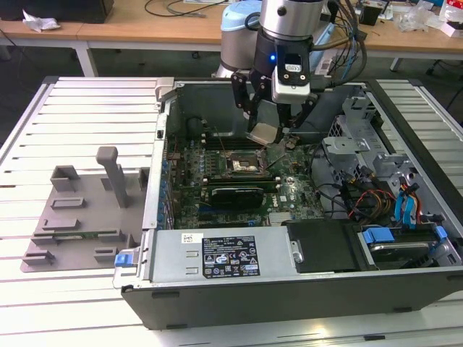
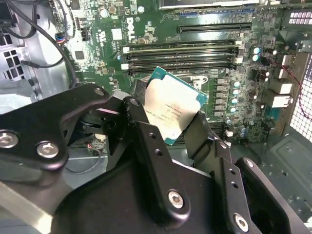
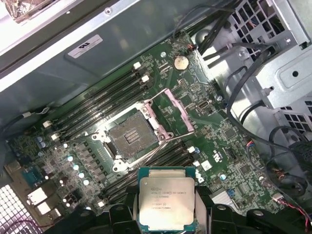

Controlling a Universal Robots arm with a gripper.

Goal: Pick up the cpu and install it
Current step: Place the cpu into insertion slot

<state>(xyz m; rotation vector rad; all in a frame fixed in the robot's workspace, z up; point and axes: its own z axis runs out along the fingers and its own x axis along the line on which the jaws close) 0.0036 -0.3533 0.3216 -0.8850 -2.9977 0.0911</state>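
We see the cpu (image 3: 166, 197) held in the air inside the open case (image 1: 166, 130), above the board and just short of the socket (image 3: 131, 139), whose bracket stands flipped open. Memory slots flank the socket, and cables crowd the case toward the exterior view's right. The chip is square, with no long axis, and its silvery top is tilted. The jaws stand half open, clamped on its two opposite edges.
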